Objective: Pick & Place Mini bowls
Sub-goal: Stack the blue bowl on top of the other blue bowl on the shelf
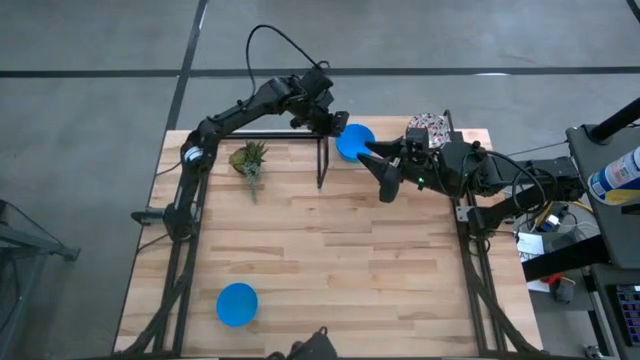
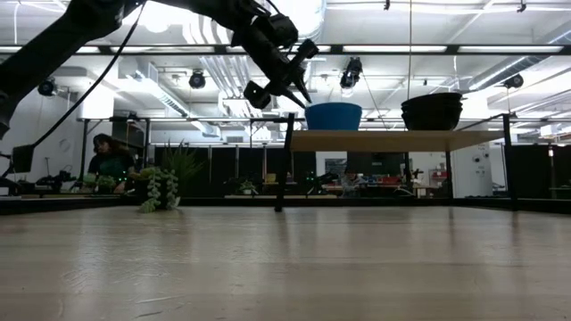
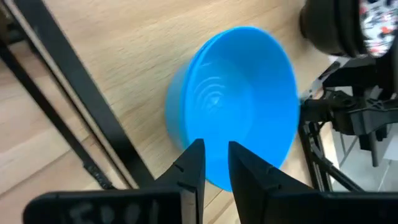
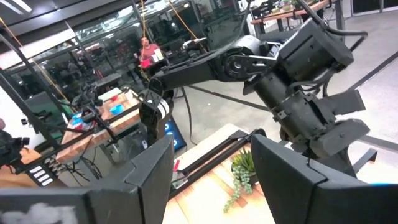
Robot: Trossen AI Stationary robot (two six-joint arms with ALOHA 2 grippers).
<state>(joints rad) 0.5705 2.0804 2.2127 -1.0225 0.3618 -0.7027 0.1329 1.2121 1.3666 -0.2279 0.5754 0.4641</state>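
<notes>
Left gripper (image 3: pixel 216 163) fingers are parted at the blue mini bowl's (image 3: pixel 239 102) rim on the raised shelf (image 2: pixel 393 139); right gripper (image 4: pixel 211 168) fingers spread, released.

light: bright ceiling lamps (image 2: pixel 161 16) | glare: low view | blur: foreground tabletop (image 2: pixel 285 267)

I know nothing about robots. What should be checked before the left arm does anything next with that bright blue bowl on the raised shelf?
1. Left gripper at the bright blue round bowl's rim: ok.
2. Firm hold on that bowl: not ok, fingers parted.
3. Room around it: not ok, open right gripper crowds close beside.
4. White floral bowl apart from it: ok.
5. Second blue bowl on the wooden table, away from both arms: ok.
</notes>
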